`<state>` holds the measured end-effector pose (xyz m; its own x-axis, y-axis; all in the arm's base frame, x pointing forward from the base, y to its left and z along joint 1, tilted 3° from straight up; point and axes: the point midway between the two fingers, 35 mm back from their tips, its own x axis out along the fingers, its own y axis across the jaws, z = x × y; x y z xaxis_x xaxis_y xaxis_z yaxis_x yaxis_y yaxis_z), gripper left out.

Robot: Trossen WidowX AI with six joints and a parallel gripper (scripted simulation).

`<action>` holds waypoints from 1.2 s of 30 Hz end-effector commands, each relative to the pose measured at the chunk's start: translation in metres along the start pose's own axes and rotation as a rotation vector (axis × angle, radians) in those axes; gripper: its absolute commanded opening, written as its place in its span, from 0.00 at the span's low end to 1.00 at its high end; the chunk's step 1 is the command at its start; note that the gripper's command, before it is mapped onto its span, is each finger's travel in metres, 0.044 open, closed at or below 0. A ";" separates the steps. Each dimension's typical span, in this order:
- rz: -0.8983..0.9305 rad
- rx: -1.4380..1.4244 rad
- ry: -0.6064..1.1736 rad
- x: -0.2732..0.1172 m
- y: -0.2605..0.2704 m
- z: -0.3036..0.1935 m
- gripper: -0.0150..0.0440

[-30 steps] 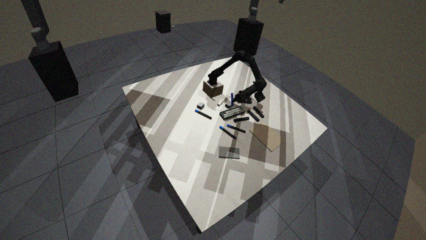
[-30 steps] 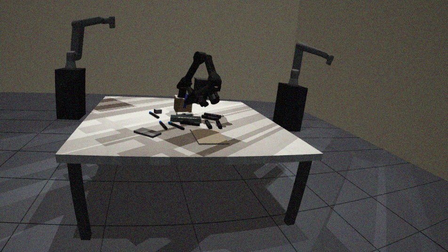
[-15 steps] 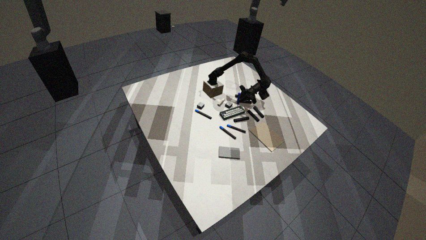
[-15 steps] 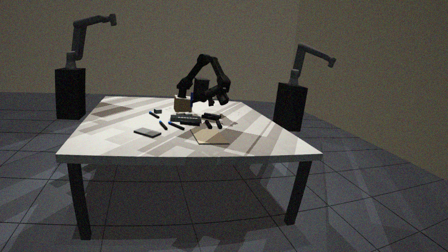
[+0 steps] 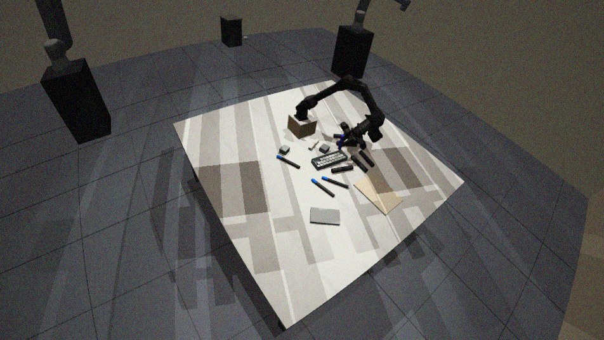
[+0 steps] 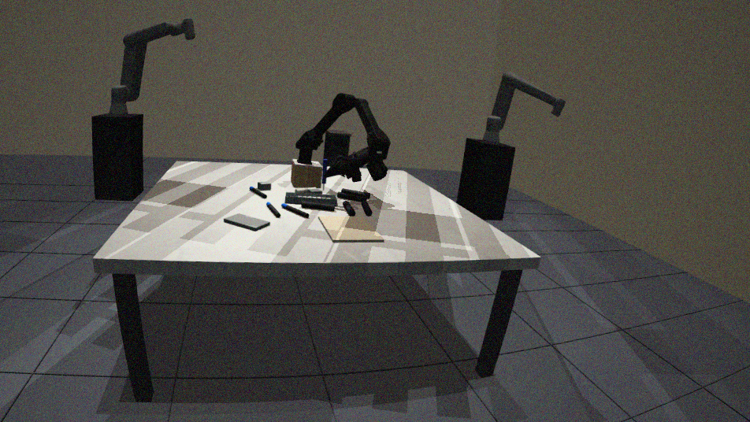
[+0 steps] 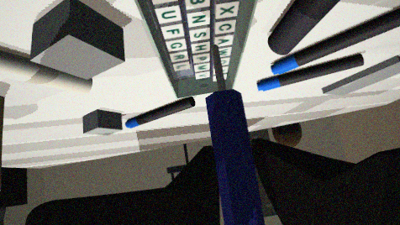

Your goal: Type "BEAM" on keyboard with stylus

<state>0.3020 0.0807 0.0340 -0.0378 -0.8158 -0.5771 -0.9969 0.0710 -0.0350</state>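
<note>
The small keyboard (image 5: pixel 323 165) (image 6: pixel 311 201) (image 7: pixel 202 89) lies on the table with pale lettered keys. Its letters appear turned in the wrist view. My gripper (image 5: pixel 341 139) (image 6: pixel 326 172) (image 7: pixel 232 151) is shut on the blue stylus (image 5: pixel 340 142) (image 6: pixel 324 168) (image 7: pixel 230 134). The stylus stands nearly upright in the exterior view, thin grey tip down. In the wrist view the tip overlaps the keyboard by the A key. In the top and exterior views it appears by the keyboard's back edge. Its exact height and any contact cannot be told.
Dark blocks (image 5: pixel 284 149) (image 5: pixel 323 148) (image 7: pixel 102 122) and a beige cylinder (image 5: pixel 313 145) (image 7: pixel 50 75) are behind the keyboard. Black cylinders (image 5: pixel 341 169) (image 5: pixel 359 163) are close by. Blue-ended markers (image 5: pixel 288 162) (image 5: pixel 335 182), a grey slab (image 5: pixel 325 215) and a tan board (image 5: pixel 380 198) lie farther out.
</note>
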 end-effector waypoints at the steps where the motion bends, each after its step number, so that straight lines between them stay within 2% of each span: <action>1: 0.006 -0.020 0.016 0.012 0.004 0.013 0.25; 5: 0.006 -0.020 0.016 0.012 0.004 0.013 0.25; 8: 0.006 -0.020 0.016 0.012 0.003 0.015 0.39; 36: 0.006 -0.020 0.016 0.018 0.002 0.025 0.39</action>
<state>0.3007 0.0810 0.0049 -0.0454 -0.8227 -0.5667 -0.9976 0.0675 -0.0180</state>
